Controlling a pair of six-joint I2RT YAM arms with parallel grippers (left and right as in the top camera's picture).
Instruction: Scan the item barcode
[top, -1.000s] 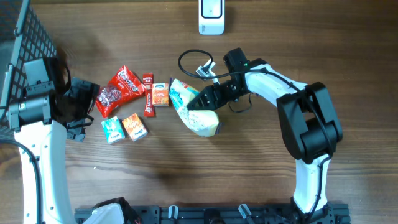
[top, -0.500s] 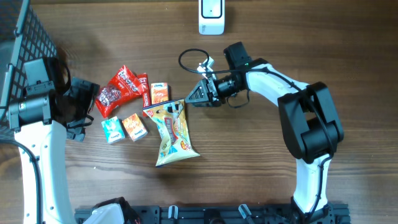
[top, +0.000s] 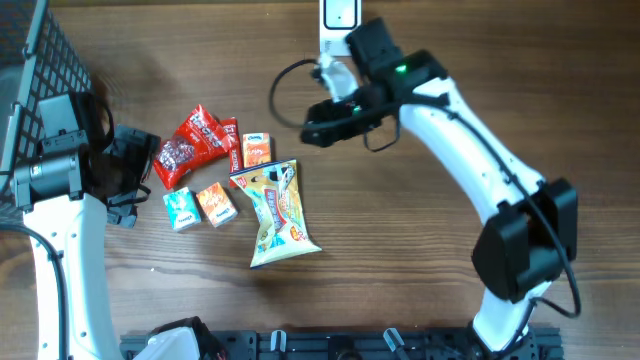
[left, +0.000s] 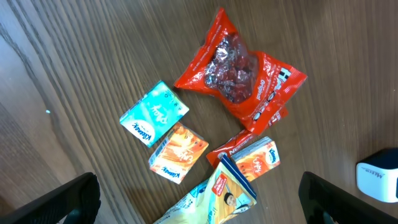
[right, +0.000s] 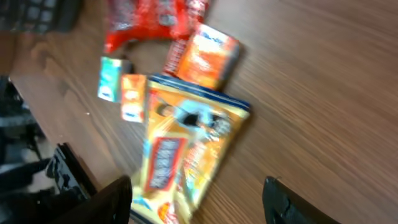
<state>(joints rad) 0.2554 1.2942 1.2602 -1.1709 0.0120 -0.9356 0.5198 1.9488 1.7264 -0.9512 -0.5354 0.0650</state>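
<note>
A yellow snack bag (top: 278, 212) lies flat on the wooden table, its blue-edged top next to the small packs; it also shows as the bag (right: 186, 134) in the right wrist view and as the bag's top (left: 233, 190) in the left wrist view. My right gripper (top: 312, 120) hangs open and empty above and to the right of it, just below the white scanner (top: 338, 14). In its own view the right gripper (right: 198, 190) holds nothing. My left gripper (top: 148, 178) stands wide open at the left, beside the snacks; the left gripper (left: 199, 183) is empty.
A red candy bag (top: 190, 148), a teal tissue pack (top: 181, 209), an orange pack (top: 216, 203), an orange box (top: 258, 150) and a red bar (top: 233, 140) cluster left of centre. A black cable loop (top: 285, 95) lies near the right gripper. A black wire basket (top: 40, 60) fills the far left.
The right gripper opened and let the snack bag go; the bag dropped flat onto the table. The right arm then rose and swung back toward the scanner. The left arm stayed still.
</note>
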